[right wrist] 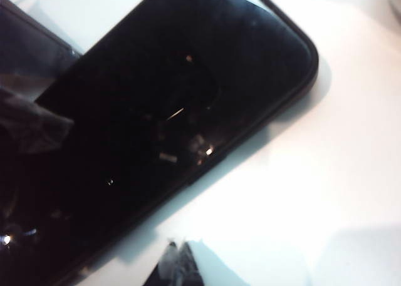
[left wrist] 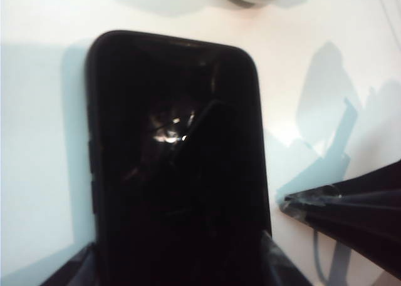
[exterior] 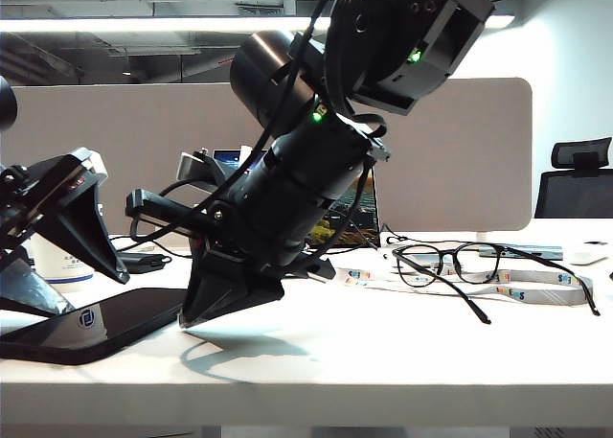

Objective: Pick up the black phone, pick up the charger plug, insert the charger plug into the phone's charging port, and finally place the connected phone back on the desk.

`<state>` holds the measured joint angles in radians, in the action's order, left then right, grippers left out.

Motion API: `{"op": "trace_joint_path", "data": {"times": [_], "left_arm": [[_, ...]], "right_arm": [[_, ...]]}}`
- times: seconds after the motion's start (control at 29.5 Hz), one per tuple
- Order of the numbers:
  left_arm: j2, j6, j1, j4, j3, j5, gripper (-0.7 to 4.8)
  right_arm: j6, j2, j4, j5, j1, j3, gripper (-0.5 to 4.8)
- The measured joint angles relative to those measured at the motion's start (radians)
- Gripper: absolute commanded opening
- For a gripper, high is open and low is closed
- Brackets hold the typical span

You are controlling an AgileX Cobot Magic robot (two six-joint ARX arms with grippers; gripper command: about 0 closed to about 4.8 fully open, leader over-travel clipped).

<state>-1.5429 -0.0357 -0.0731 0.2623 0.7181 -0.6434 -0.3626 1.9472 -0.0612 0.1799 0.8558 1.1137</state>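
left end effector (left wrist: 182,267) straddles my black phone (left wrist: 178,161) at lower left, fingers apart; right end effector (exterior: 225,299) shut, empty, beside it on the desk (exterior: 402,352).

No legible text, lanyard (exterior: 479,283) print unreadable

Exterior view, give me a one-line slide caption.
Right gripper, shut, hovers beside the black phone on the desk; left gripper sits above it.

Black glasses (exterior: 458,263) lie on lanyards (exterior: 517,283) (perhaps printed).
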Motion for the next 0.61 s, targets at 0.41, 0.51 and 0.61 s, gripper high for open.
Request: {"op": "trace_joint_path", "data": {"times": [0.41,0.51,0.61], "left_arm": [[-0.004,-0.005,-0.027,0.03,0.001,-0.058,3.42],[-0.004,-0.012,-0.028,0.03,0.001,-0.058,3.41],[-0.004,-0.018,-0.028,0.03,0.001,-0.063,3.41]], "right_arm": [[0.0,0.005,0.001,0.022,-0.001,-0.001,-0.03],[0.0,0.008,-0.001,0.034,-0.004,0.0,-0.03],[-0.001,0.012,-0.004,0.044,-0.004,0.002,-0.03]]}}
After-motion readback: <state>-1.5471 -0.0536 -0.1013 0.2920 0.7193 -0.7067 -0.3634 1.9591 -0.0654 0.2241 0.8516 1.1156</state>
